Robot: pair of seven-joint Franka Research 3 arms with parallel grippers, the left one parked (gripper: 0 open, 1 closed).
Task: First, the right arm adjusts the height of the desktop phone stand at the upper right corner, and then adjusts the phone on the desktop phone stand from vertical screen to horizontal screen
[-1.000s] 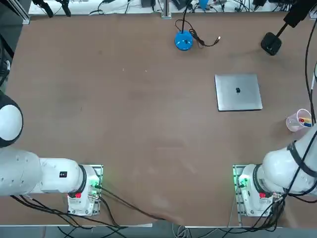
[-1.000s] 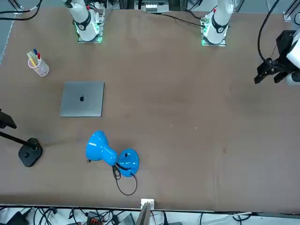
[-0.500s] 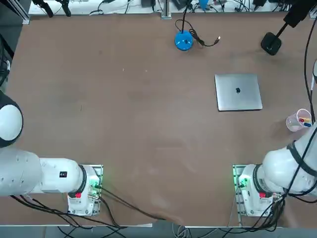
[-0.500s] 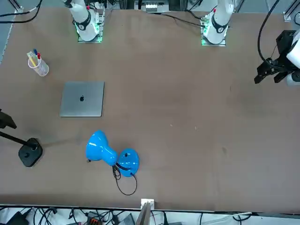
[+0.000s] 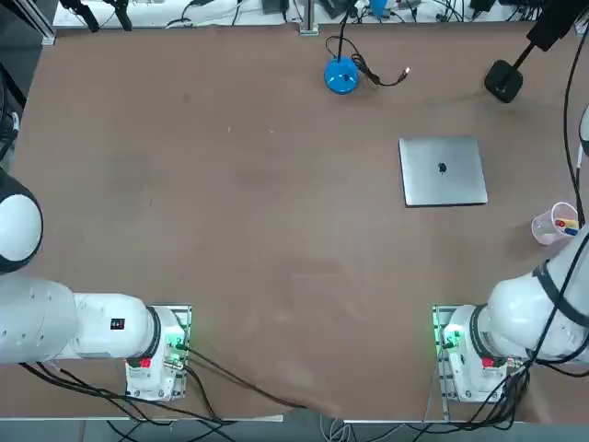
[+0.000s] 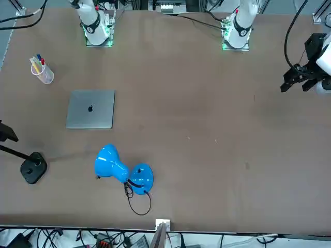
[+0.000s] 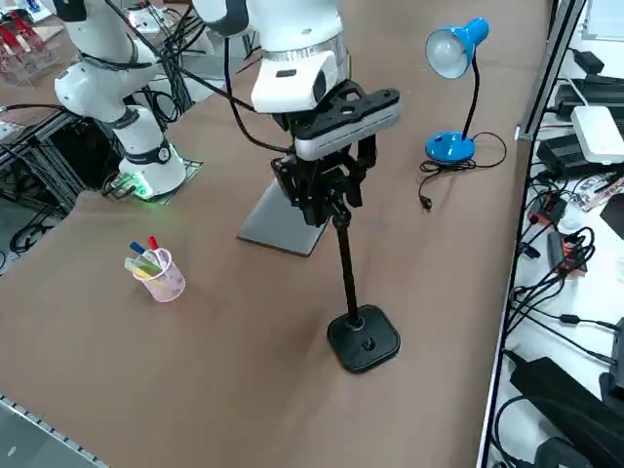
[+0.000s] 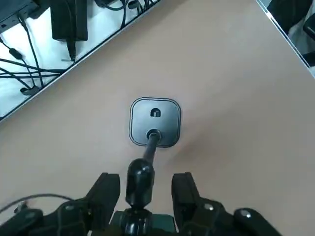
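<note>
at the far right of the table, my right gripper (image 8: 151, 194) hovers above the black stand's square base (image 8: 155, 118), fingers apart on either side of its pole (image 8: 141, 182), gripping nothing that i can make out. the closed laptop (image 7: 283, 219) lies nearer, left of the pen cup (image 7: 161, 276).

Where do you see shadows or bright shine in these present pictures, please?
Top view: soft, faint shading beside the pen cup; front view: a faint shadow near the black base; right side view: glossy highlights on the blue lamp; right wrist view: diffuse darker patch beside the stand's base.
</note>
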